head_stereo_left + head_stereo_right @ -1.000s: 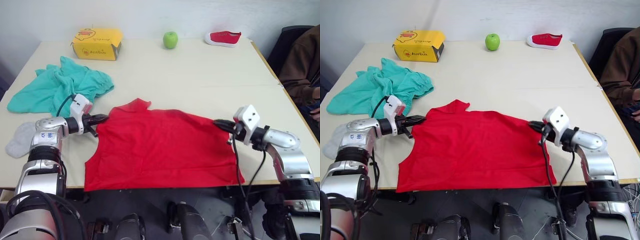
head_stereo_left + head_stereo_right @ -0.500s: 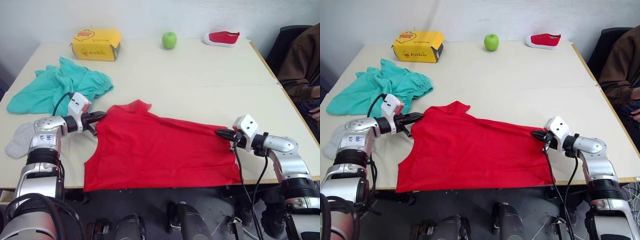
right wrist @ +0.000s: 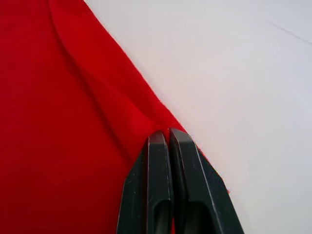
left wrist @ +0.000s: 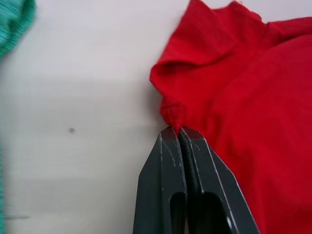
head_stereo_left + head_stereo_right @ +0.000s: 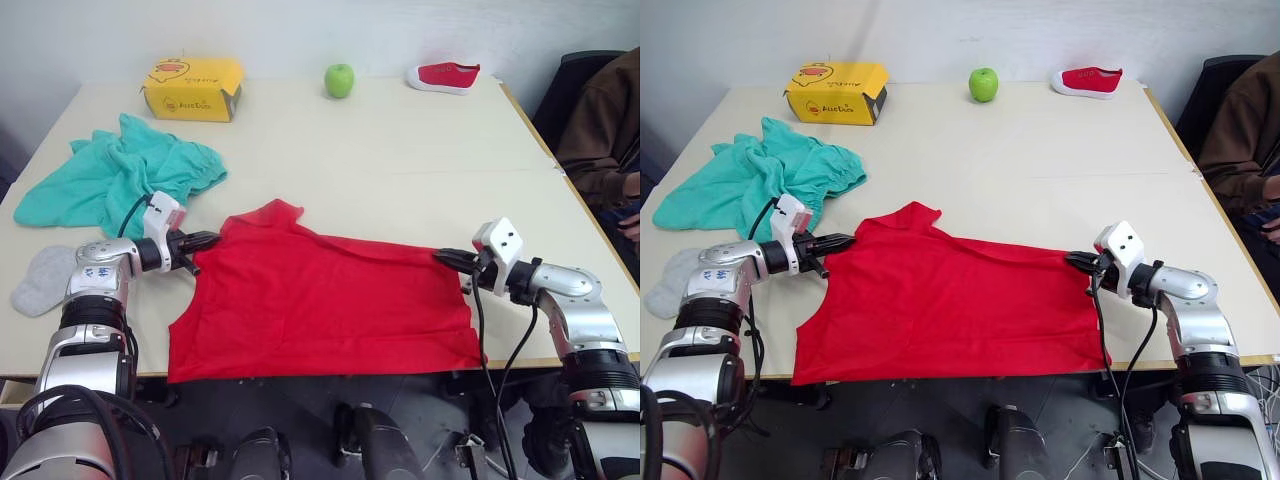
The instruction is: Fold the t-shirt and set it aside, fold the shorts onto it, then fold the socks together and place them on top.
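Bright red soft fabric t-shirt [image 5: 320,300] lies spread near the front edge of the beige counter [image 5: 400,160], hem hanging slightly over. Left gripper [image 5: 207,240] jaws pinched tight on its sleeve edge; right gripper [image 5: 447,259] jaws clamped on the opposite edge. Fold step looks just begun: both pinches should lift evenly and carry across together, keeping the cloth taut so the crease runs straight. Crumpled teal fabric shorts [image 5: 115,175] and a light grey flat sock [image 5: 40,282] wait at the left, beside the shirt.
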You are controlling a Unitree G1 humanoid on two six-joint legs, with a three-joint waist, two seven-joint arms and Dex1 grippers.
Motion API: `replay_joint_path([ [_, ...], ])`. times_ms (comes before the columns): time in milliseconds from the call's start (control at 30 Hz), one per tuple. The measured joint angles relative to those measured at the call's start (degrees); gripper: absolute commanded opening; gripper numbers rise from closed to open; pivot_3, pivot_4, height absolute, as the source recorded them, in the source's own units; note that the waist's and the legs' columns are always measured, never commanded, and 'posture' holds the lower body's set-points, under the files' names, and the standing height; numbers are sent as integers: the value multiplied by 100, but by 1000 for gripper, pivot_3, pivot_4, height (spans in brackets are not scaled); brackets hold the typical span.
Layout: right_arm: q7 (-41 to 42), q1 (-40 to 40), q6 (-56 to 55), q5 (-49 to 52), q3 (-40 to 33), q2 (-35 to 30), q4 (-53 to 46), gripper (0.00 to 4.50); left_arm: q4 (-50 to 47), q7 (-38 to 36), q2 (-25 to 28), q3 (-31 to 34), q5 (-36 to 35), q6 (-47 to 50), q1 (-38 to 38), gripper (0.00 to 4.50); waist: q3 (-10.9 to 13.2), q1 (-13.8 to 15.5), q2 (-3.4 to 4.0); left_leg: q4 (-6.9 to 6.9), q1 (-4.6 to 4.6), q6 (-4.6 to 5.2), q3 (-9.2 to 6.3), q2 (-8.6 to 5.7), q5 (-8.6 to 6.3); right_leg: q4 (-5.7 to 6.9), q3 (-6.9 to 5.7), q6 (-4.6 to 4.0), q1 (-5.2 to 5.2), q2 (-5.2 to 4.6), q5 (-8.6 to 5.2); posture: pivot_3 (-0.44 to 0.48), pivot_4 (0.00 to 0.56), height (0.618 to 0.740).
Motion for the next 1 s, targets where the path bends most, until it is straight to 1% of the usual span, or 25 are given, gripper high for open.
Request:
replay_joint_path([
  [100,183,282,-653,-245,155,-184,-235,16,-457,-218,73,58,-135,-11,106,0,0,0,0,-4,1,-2,-1,1,-1,-2,0,0,1,1,0,0,150,740],
  [200,277,575,-846,-302,167,-269,-382,16,-1136,-451,384,69,-212,-24,640,0,0,-39,1,-11,14,-6,8,1,-3,0,10,-3,1,2,-2,0,150,740],
  [267,287,658,-874,-338,170,-368,-375,16,-1286,-481,490,63,-197,-159,983,0,1,-41,2,-9,18,-6,9,2,-3,4,12,-4,0,2,-2,0,150,740],
  [367,269,590,-958,-428,170,-467,-188,16,-1135,-316,453,31,-82,-480,1152,0,0,-5,1,1,17,-5,6,2,-2,4,13,-4,6,2,-2,0,150,740],
  [567,239,286,-1074,-553,177,-467,239,16,-730,107,310,-18,79,-999,948,0,0,14,0,-2,16,-2,3,0,-3,3,12,-4,7,-1,-2,0,150,740],
  [700,316,272,-1102,-542,180,-467,266,16,-710,146,298,-53,90,-984,933,0,0,7,0,-2,17,-3,3,0,-2,4,11,-4,7,0,-2,0,150,740],
  [767,344,272,-1079,-529,180,-466,263,16,-770,96,319,-58,64,-722,933,0,0,5,0,-2,18,-3,3,0,-2,4,11,-4,8,0,-2,0,150,740],
  [867,428,291,-1005,-474,180,-466,201,0,-953,-76,439,-83,25,-291,964,604,0,4,0,-3,17,-3,3,1,-3,4,11,-4,7,1,-2,0,150,740],
  [967,596,374,-785,-305,173,-467,43,704,-1188,-404,641,-108,-66,9,1097,1561,-1,-13,1,-5,20,-6,3,5,-3,4,12,-4,7,5,-3,0,150,740],
  [1000,661,404,-685,-235,166,-470,-15,1021,-1256,-528,720,-118,-85,132,1113,1858,-1,-10,0,-4,19,-6,3,5,-3,4,11,-5,7,6,-3,0,150,740],
])
